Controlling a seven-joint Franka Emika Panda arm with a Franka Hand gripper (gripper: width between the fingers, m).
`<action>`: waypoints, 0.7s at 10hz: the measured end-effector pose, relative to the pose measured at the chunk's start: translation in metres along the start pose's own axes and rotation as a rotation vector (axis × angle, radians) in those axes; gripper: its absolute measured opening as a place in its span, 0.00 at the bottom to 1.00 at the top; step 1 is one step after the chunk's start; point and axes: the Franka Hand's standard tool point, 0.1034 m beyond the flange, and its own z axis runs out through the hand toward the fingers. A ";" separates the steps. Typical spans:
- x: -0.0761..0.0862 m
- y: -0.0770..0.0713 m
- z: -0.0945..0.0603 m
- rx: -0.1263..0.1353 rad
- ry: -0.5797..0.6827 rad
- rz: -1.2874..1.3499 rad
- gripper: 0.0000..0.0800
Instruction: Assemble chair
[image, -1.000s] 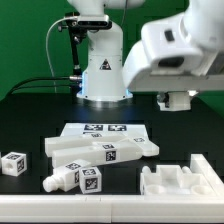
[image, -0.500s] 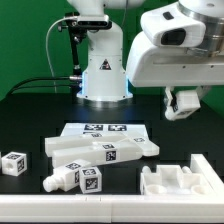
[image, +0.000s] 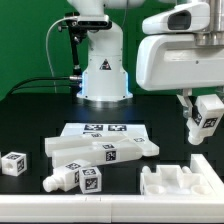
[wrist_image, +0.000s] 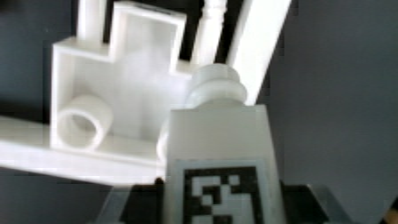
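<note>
My gripper (image: 204, 124) hangs at the exterior view's right, shut on a short white tagged bar (image: 206, 116) held off the table. In the wrist view the same bar (wrist_image: 221, 150) stands between the dark fingers, its rounded peg end pointing at the notched panel (wrist_image: 111, 90) beneath it. That panel (image: 180, 181) lies at the front right of the table, below the gripper and apart from it. Two long tagged bars (image: 102, 151) lie in the middle. A shorter tagged bar (image: 78, 178) lies at the front, and a tagged cube (image: 13, 163) at the far left.
The marker board (image: 104, 129) lies flat behind the loose bars. The arm's white base (image: 103, 72) stands at the back centre with black cables running off to the exterior view's left. A green wall closes the back.
The gripper has shifted to the exterior view's right, carrying the tagged bar with it. The parts on the table have not moved.
</note>
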 end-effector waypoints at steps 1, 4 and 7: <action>0.001 0.002 0.004 0.000 0.094 -0.003 0.35; 0.022 0.033 0.022 -0.038 0.339 -0.089 0.35; 0.016 0.033 0.026 -0.041 0.364 -0.089 0.35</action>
